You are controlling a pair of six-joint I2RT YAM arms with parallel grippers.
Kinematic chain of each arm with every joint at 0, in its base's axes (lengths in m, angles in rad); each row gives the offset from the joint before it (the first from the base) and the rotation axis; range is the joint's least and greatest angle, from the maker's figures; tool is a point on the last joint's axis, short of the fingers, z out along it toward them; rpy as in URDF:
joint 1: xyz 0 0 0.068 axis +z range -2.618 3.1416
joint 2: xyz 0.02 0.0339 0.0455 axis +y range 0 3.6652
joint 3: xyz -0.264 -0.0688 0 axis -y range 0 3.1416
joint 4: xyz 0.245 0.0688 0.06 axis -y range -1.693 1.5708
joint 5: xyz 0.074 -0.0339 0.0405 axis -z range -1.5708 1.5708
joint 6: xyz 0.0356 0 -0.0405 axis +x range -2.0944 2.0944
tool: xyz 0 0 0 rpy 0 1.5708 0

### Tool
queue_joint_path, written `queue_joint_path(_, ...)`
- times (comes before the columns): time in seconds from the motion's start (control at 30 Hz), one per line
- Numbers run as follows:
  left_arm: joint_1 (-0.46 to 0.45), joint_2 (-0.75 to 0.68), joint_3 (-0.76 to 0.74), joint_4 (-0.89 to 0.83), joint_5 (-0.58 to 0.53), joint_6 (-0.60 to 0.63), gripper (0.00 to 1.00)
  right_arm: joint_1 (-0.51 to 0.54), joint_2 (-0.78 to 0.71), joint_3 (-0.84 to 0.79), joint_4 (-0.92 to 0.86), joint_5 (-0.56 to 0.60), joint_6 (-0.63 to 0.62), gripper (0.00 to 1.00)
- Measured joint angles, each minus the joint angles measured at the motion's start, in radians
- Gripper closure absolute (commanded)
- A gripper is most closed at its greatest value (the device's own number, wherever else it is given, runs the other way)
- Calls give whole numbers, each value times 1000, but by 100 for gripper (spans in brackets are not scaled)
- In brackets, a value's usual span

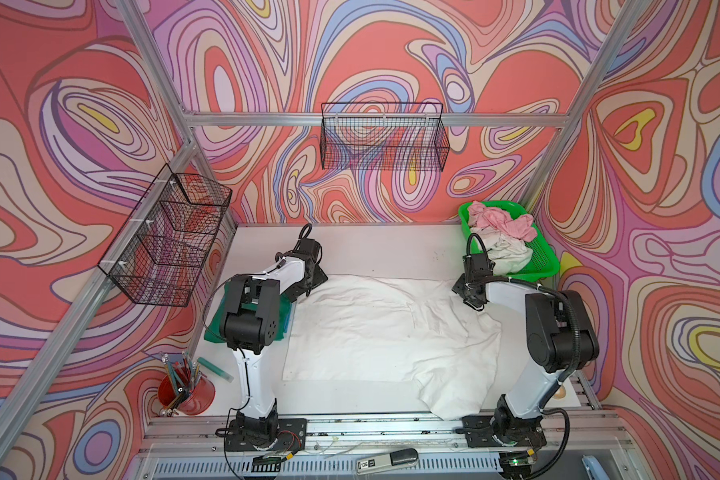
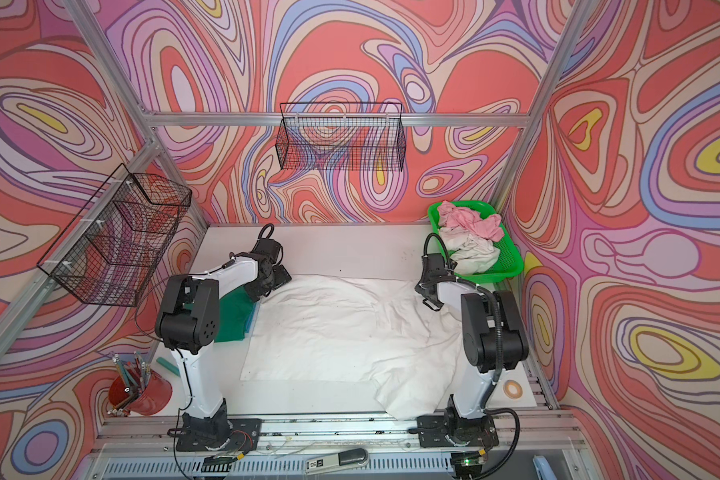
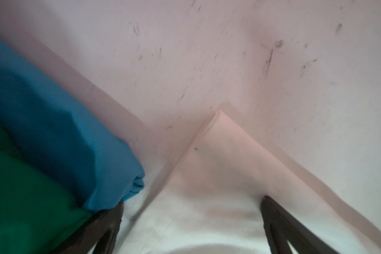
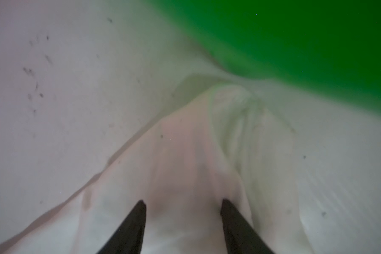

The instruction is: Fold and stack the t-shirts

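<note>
White tabletop [image 1: 370, 245] — white t-shirt [image 1: 370, 328] crosswise, far corners at ten and two o'clock beneath left gripper [image 3: 191, 201], spread wide, and right gripper [image 4: 183, 201], half-spread.

Soft, even light is filling both top views, with wide-angle stretch showing toward the edges. Close over the white shirt [image 1: 370, 328], both wrist views are blurring dimly, the green basket [image 4: 295, 44] smearing.

Spread t-shirt [image 1: 370, 332] lies centre, folded stack [image 2: 233, 320] left, basket [image 1: 539, 253] behind right.
</note>
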Motion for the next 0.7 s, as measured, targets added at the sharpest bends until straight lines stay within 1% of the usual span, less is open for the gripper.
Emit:
queue_joint_path(0.13, 6, 1, 0, 0, 1, -3, 0, -18, 21, 21, 1, 29, 13, 42)
queue_joint_path(0.3, 24, 20, 29, -13, 1, -3, 0, -32, 24, 21, 7, 33, 14, 42)
queue_joint_path(0.6, 32, 24, 39, -14, 13, -7, 0, -34, 21, 29, 40, -61, -11, 41)
queue_joint_path(0.7, 35, -3, 13, 2, 47, -19, 0, -34, -26, 18, 13, -67, -11, 41)
